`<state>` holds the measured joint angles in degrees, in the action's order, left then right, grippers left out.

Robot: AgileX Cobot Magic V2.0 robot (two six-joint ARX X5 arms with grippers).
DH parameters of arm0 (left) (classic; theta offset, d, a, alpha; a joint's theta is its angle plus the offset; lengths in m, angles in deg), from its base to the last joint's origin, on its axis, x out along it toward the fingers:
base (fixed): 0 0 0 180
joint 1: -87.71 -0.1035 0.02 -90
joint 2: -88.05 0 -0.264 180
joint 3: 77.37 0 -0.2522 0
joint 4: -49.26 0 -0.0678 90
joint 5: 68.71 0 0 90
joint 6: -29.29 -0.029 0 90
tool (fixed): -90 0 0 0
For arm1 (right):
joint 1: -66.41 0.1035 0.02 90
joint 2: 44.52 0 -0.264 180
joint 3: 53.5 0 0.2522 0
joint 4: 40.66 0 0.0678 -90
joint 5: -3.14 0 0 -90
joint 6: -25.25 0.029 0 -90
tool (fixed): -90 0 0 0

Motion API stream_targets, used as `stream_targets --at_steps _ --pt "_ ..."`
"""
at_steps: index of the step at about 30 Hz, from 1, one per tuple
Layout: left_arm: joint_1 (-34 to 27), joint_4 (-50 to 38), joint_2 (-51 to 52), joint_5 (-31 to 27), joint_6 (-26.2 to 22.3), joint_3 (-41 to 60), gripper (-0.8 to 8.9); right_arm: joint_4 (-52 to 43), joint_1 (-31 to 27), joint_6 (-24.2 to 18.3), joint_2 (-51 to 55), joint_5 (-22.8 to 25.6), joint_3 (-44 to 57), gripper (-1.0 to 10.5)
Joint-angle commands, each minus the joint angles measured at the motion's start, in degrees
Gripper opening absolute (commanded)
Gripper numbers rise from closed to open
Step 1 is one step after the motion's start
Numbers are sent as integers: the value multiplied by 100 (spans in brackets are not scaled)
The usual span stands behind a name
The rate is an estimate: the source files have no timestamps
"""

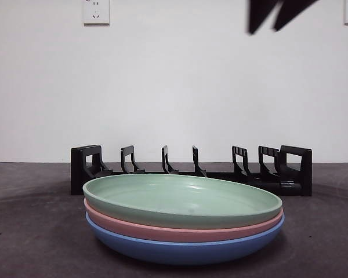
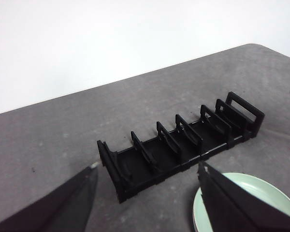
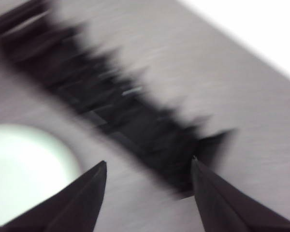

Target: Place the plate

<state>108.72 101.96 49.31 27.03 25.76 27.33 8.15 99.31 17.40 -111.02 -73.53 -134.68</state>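
Observation:
Three plates are stacked on the dark table: a green plate (image 1: 182, 200) on top, a pink plate (image 1: 180, 231) under it and a blue plate (image 1: 185, 249) at the bottom. A black slotted rack (image 1: 191, 171) stands just behind them, with nothing in it. My right gripper (image 1: 264, 29) hangs open and empty high above the rack's right end. Its own view is blurred, with the right gripper (image 3: 149, 162) over the rack (image 3: 121, 111) and the green plate (image 3: 29, 164). My left gripper (image 2: 147, 166) is open and empty, high over the rack (image 2: 181, 145) and the green plate (image 2: 268, 188).
A white wall with a socket (image 1: 96, 11) stands behind the table. The table's rounded far corner (image 2: 261, 48) shows in the left wrist view.

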Motion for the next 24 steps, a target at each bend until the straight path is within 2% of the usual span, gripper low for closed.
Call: stream_targets --at_steps 1,5,9,10,11,12,13,14,19,24 --pt "15 -468 -549 -15 144 -15 344 -343 -855 -584 63 -442 -57 279" --pt "15 -894 -1239 -20 162 -17 344 -494 -1547 -540 72 -601 -57 279" --pt "15 -896 -1681 -17 319 -22 339 -415 -1735 -520 70 -590 -57 278" --pt "15 -901 -1759 -17 310 -22 310 -426 -1751 -522 70 -581 -57 273" --pt "15 -905 -1810 -17 299 -22 207 -470 -1762 -518 70 -581 -57 219" --pt "15 -916 -1840 -17 243 -22 42 -511 -1764 -494 70 -590 -57 87" --pt "15 -957 -1853 -17 205 -22 29 -531 -1762 -483 72 -590 -57 -8" --pt "15 -1040 -1858 -17 131 -22 4 -553 -1764 -468 72 -590 -57 24" --pt "15 -1318 -1805 -17 -66 -28 7 -407 -1762 -420 79 -938 -57 21" --pt "15 -1325 -1779 -17 -46 -28 7 -503 -1762 -420 74 -925 -57 21"
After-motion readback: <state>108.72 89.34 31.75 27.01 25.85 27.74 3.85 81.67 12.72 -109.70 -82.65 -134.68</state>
